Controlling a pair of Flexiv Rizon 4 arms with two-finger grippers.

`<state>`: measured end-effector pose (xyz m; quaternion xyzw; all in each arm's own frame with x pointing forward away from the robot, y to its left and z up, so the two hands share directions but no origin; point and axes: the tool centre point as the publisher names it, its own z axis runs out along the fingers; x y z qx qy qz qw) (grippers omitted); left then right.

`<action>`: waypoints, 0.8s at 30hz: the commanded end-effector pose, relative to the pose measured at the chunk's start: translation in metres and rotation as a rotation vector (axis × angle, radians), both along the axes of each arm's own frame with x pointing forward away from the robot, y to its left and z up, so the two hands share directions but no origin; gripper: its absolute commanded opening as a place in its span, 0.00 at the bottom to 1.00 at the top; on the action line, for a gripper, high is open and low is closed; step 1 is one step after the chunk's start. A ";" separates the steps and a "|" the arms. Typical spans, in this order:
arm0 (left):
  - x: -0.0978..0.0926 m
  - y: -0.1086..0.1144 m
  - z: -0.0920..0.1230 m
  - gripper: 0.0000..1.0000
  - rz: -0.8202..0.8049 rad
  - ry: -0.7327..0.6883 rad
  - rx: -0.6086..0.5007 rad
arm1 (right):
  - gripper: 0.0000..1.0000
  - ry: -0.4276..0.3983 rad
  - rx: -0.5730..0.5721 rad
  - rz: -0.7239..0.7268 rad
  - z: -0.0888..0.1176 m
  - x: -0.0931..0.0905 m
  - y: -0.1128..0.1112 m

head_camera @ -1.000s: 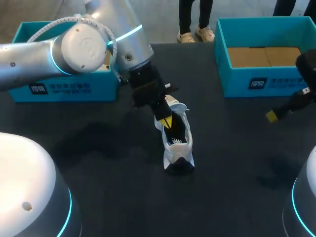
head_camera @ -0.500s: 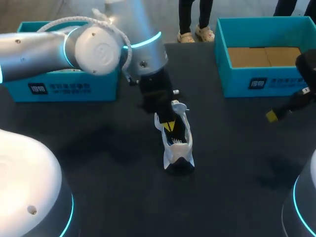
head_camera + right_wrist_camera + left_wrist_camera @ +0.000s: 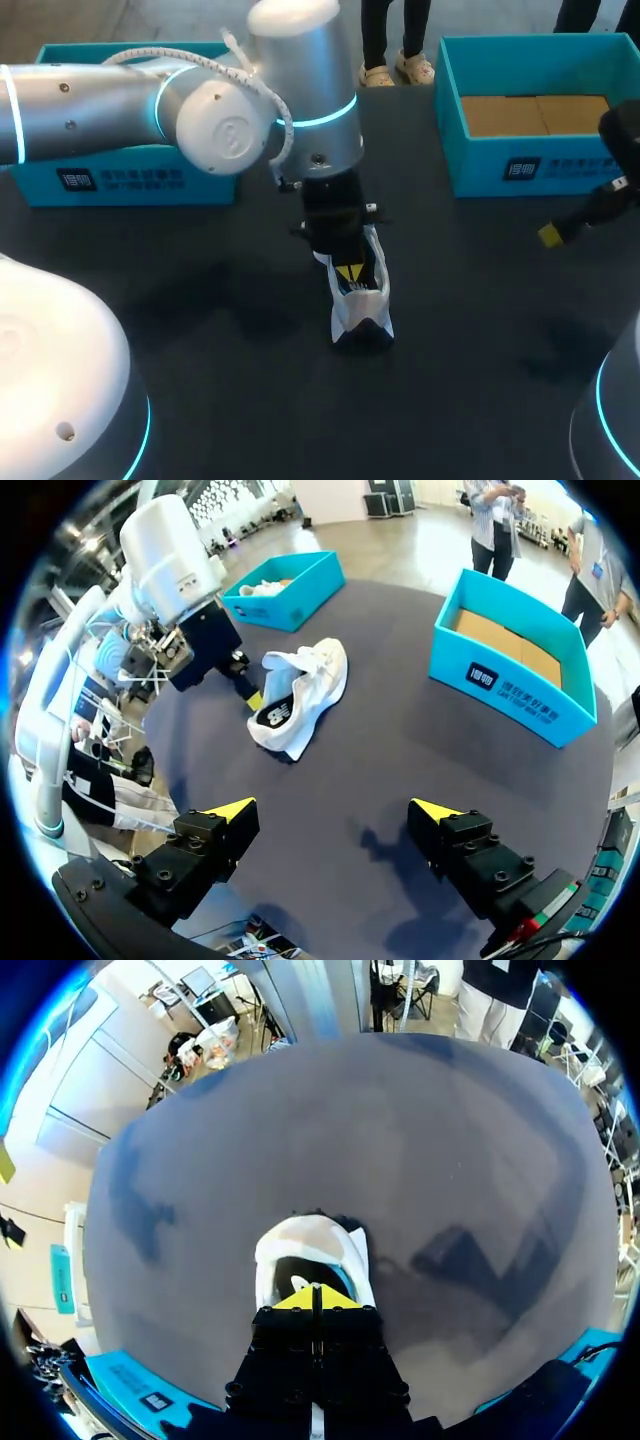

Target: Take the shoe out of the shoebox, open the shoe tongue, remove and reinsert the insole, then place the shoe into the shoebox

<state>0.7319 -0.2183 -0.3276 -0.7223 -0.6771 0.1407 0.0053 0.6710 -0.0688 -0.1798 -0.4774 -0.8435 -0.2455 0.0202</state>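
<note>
While the left arm stands over it, the shoe rests on the table, well to the left of the box and nearer the robot than the box. Its long axis runs about parallel to the box's side walls. The dark-tipped end points toward the robot. Which end is the toe cannot be told. The opening faces up.

The left gripper sits inside the opening with its yellow tips closed against each other. Whether they pinch any lining cannot be told.

The right gripper hangs just on the robot side of the box, fingers wide apart, holding nothing.

Compared with one second ago, the left arm has swung toward the box. Its gripper has gone from the shoe's far end deeper into the opening. Shoe and right gripper are unchanged.
</note>
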 end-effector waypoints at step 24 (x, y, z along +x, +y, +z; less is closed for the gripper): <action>0.022 -0.009 -0.050 0.00 0.099 -0.090 0.085 | 1.00 -0.003 -0.001 -0.002 -0.001 -0.002 0.000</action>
